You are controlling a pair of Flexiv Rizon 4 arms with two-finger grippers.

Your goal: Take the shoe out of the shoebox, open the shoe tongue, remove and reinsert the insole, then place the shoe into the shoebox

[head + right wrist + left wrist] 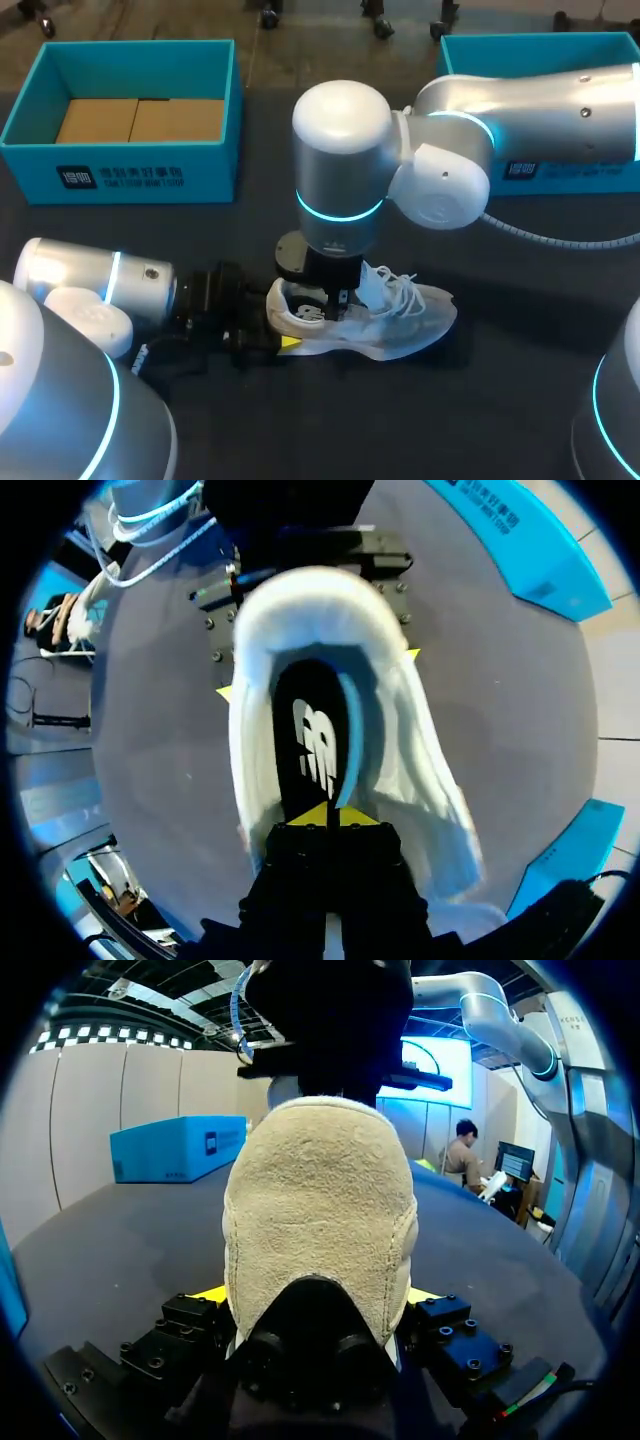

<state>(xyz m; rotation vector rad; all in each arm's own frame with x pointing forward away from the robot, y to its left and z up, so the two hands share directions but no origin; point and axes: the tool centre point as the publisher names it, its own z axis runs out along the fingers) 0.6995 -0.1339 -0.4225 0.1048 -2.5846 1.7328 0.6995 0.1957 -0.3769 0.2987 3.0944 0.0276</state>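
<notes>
The white shoe (400, 320) lies on its sole on the dark counter (480, 400), out of both boxes, with its toe toward my right side and its heel toward my left. Its white laces (395, 285) sit loose over the tongue area.

The left gripper (285, 340) comes in low along the counter and holds the shoe by the heel. In the left wrist view the pale suede heel (320, 1210) fills the space between the 2 fingers, with a yellow tip touching it on each side.

My right arm reaches past the middle and points straight down, so the right gripper (338, 300) stands in the shoe's opening. In the right wrist view its 2 yellow tips (327, 815) are pressed together right at the dark insole (310, 730), which lies inside the shoe with a white logo on it. They pinch the insole's edge.

1 open teal shoebox (120, 170) stands at the counter's far left, well apart from the shoe. A 2nd teal shoebox (560, 60) stands at the far right, partly hidden behind my right arm.
</notes>
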